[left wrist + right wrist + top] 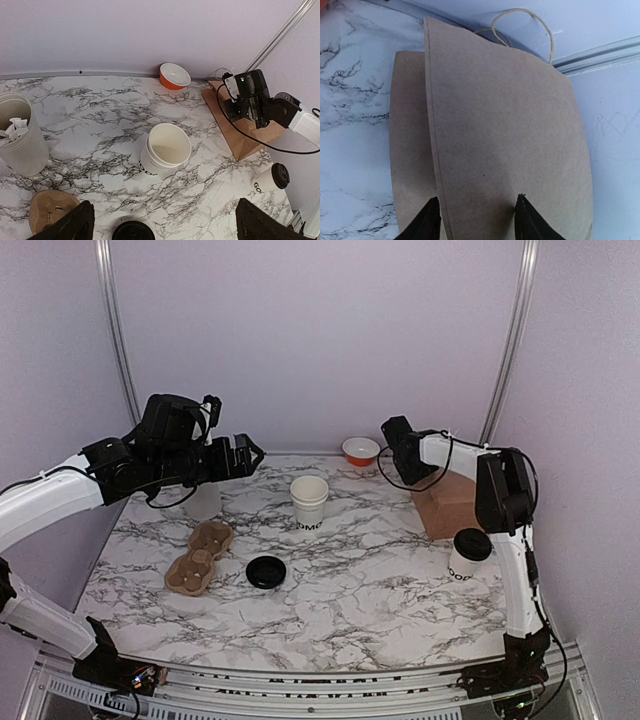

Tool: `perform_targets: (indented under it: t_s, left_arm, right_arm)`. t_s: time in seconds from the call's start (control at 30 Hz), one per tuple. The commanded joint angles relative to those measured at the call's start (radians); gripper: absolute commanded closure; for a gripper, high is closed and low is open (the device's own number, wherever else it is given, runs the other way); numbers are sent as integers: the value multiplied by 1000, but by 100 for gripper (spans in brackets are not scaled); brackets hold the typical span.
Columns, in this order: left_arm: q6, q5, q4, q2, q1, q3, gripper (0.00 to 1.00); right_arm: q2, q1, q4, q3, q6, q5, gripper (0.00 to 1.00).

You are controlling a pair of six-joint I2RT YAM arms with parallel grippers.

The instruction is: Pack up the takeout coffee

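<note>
Nearest the top camera, an aluminium rail (300, 685) runs along the front edge of the table (370, 610), with both arm bases bolted at its ends. Just behind the right base, the takeout coffee (468, 555) stands upright with its black lid on. It sits close to the table's right edge, right beside the right arm's upright link and nearer than the brown paper bag (447, 505).

The bag lies against the right wall at the far right corner, its string handle toward the wall. The right fingers (427, 220) hover over its upper panel. They are partly spread with the cardboard face showing between them and have hold of nothing; whether they touch the paper cannot be told.

The left fingers (70, 225) are held high over the table's left side. They are spread wide with nothing between them.

Below them, a cardboard cup carrier (200, 557) lies near the left edge, with a loose black lid (266, 571) just to its right. A white tub (20, 135) of sachets stands behind the carrier.

A stack of lidless white cups (309, 502) stands mid-table, and an orange bowl (361, 451) sits at the back edge by the wall.

Bare marble stretches from the loose lid across to the coffee and along the whole front strip.

Pale lilac walls (300, 340) close in the back and both sides, with metal posts (510, 340) at the rear corners.
</note>
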Motion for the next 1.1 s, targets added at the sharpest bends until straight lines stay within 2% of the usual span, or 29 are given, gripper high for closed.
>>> perform_targets:
  t_s: [0.0,0.27,0.4,0.5,0.8,1.07]
  left_arm:
    - [0,10,-9,-1,4,17,1]
    - [0,21,-8,20,4,33,1]
    - [1,26,-9,28,4,39,1]
    - [1,30,-8,35,4,42,1]
    - [-1,50,-6,59,4,67,1]
    - [-1,87,-4,110,5,129,1]
  right_arm:
    - [9,8,41,41,-23,44,57]
    - [-18,17,91,28,-56,57,88]
    - [-60,26,131,6,-58,52,96]
    - [-107,35,177,-23,-67,50,100]
    - [-253,65,227,-78,-40,44,100]
    - [-413,84,278,-169,17,-25,100]
